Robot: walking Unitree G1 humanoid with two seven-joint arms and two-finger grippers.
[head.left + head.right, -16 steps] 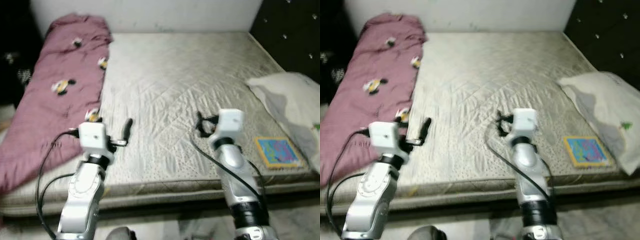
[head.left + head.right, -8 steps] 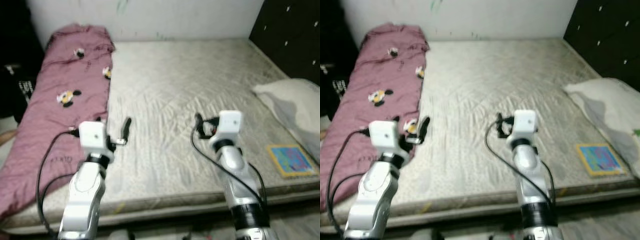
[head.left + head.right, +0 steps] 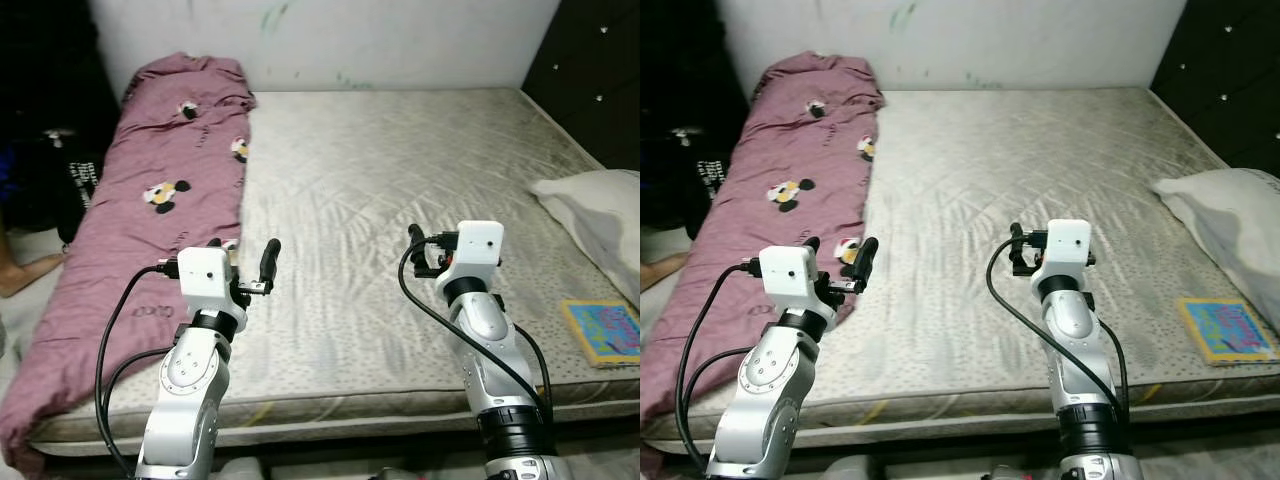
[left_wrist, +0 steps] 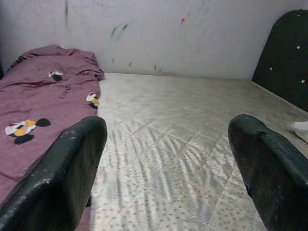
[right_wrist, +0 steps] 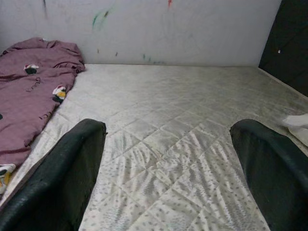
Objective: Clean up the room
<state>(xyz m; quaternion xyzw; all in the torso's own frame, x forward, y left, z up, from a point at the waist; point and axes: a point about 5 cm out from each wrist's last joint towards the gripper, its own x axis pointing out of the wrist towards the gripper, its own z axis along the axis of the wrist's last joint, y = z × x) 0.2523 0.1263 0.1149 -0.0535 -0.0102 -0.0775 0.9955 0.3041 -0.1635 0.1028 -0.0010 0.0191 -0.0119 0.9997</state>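
A long pink blanket [image 3: 150, 210] with little cartoon mouse pictures lies bunched up along the left side of the bed [image 3: 400, 180], and its near end hangs over the edge. A white pillow [image 3: 600, 215] lies on the right side of the bed. A small, bright picture book [image 3: 608, 331] lies flat near the front right corner, just in front of the pillow.
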